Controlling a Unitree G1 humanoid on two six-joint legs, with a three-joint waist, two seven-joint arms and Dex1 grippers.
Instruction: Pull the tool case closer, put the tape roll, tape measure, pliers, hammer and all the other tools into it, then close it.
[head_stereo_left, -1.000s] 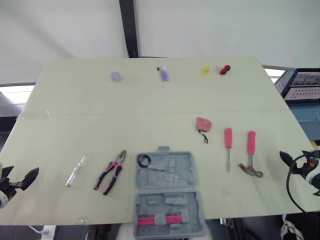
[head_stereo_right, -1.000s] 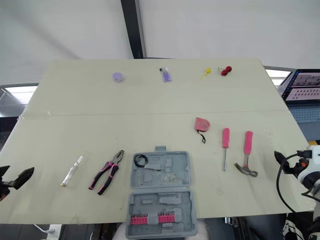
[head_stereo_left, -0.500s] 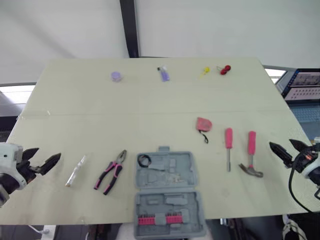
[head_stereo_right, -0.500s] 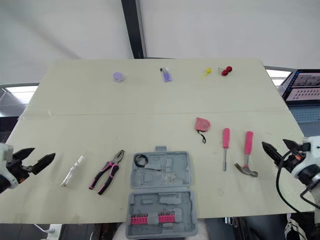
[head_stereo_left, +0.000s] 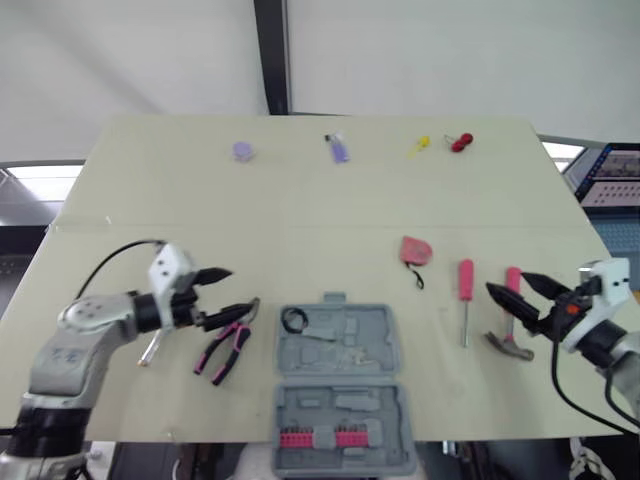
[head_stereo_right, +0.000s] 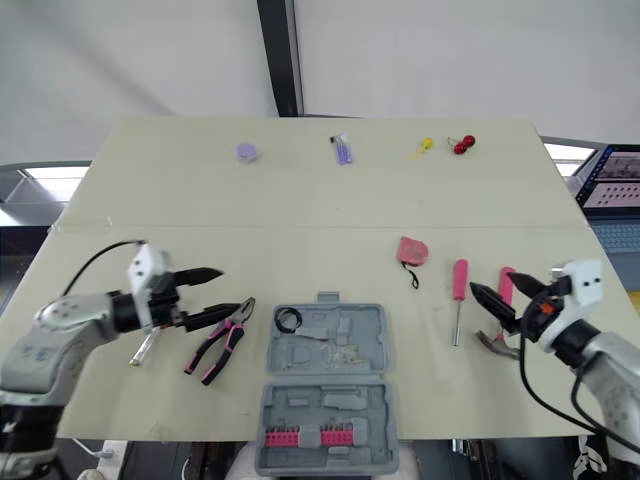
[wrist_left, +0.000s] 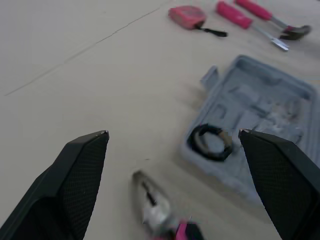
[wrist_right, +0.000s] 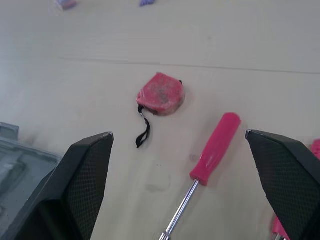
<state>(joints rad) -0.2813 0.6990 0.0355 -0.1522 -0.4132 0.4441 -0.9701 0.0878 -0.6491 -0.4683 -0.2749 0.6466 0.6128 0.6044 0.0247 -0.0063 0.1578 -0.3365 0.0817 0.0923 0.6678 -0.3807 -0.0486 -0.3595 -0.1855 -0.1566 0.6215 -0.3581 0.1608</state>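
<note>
my left arm reaches in over the table (head_stereo_left: 170, 200), left gripper (head_stereo_left: 238, 292) spread wide just above the nose of the pliers (head_stereo_left: 224, 346). my right gripper (head_stereo_left: 505, 284) is wide too, hovering over the hammer (head_stereo_left: 506, 342), next to the screwdriver (head_stereo_left: 466, 288). the grey case (head_stereo_left: 372, 338) lies open flat at the table's near edge, with a black tape roll (head_stereo_left: 291, 321) in its far half and pink bits (head_stereo_left: 320, 438) in its near half. the tape measure (head_stereo_left: 414, 250) sits beyond the case.
</note>
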